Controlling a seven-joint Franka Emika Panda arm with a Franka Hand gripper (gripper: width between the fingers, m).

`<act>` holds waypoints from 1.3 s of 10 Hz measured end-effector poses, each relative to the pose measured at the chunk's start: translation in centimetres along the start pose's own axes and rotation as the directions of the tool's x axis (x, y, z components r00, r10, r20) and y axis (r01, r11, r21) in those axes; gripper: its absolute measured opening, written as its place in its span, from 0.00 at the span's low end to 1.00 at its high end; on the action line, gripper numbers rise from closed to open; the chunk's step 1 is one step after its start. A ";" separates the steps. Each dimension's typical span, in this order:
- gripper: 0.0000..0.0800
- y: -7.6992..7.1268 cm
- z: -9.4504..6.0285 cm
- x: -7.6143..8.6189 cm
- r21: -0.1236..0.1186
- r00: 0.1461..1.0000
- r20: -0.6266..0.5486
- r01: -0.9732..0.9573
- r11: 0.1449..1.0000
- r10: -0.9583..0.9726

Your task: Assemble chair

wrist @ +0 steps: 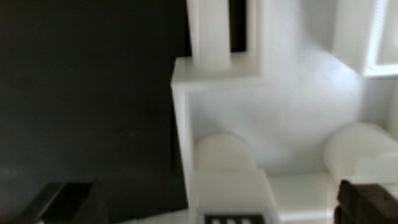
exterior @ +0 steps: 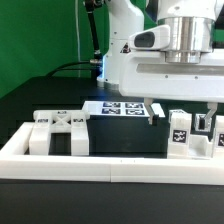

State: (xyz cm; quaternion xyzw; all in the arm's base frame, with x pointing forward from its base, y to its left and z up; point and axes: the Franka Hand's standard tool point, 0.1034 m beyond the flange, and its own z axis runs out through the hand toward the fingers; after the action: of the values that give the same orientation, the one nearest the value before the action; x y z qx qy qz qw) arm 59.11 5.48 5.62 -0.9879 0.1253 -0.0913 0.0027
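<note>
On the exterior view's right of the counter [exterior: 50, 100], the fingers [exterior: 155, 114] hang spread wide astride a tagged chair part [exterior: 180, 130], holding nothing; centre it, descend squarely, then close.

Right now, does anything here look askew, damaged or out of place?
Nothing stands out. The left chair parts sit against the border rail. The right chair parts sit at the exterior view's right, and the open gripper hangs over them. The marker board lies flat. No breakage shows, though the wrist view is blurred.
</note>
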 end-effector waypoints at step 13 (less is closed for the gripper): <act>0.48 -0.2 4.0 -1.6 -0.013 1.000 -0.022 0.012 1.000 -0.013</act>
State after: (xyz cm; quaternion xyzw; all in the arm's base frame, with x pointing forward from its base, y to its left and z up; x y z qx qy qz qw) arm 58.34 6.00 1.38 -0.9876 0.1197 -0.1013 -0.0057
